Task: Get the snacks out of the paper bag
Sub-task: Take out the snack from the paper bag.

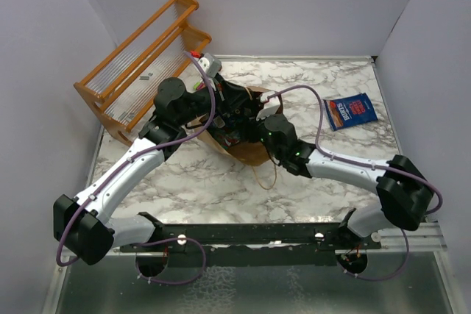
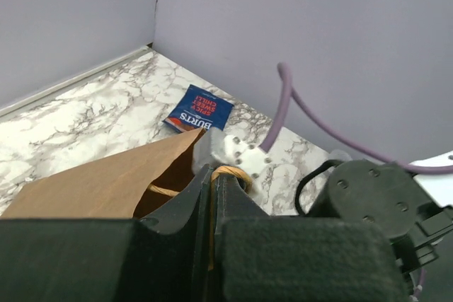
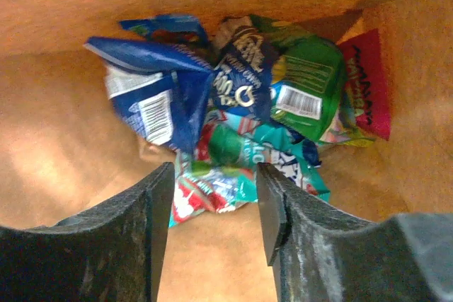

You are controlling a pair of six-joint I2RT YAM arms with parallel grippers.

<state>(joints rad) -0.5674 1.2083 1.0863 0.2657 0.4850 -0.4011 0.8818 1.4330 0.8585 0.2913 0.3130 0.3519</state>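
Marble table (image 1: 184, 174), grey walls all round, paper bag (image 1: 250, 154) lying at mid-table under both arms, with the orange rack (image 1: 140, 64) just behind-left of the bag. One loose blue packet (image 1: 350, 112) is already out, flat on the table well to the right of the bag. The rest of the snacks are piled at the bottom of the bag: teal packet (image 3: 233, 150) nearest the mouth, dark blue packet (image 3: 159, 97) left of it, green packet (image 3: 311, 86) and red-pink packet (image 3: 368, 79) on the right, against the bag wall. Left gripper (image 2: 212, 175) is at the bag's rim by the handle loop, jaws together and, as far as I can judge, pinching the twisted cord handle to hold the bag. Right gripper (image 3: 216, 182) is inside the bag, jaws apart, straddling the near end of the teal packet, holding nothing. Handling guess: the packets are light, air-filled, with glossy, slippery film that crumples under load. I'd pinch a flat crimped seam or corner rather than the puffed middle. The teal one is the obvious pick. The bag is thin kraft and will drag or collapse if the handle hold slips.
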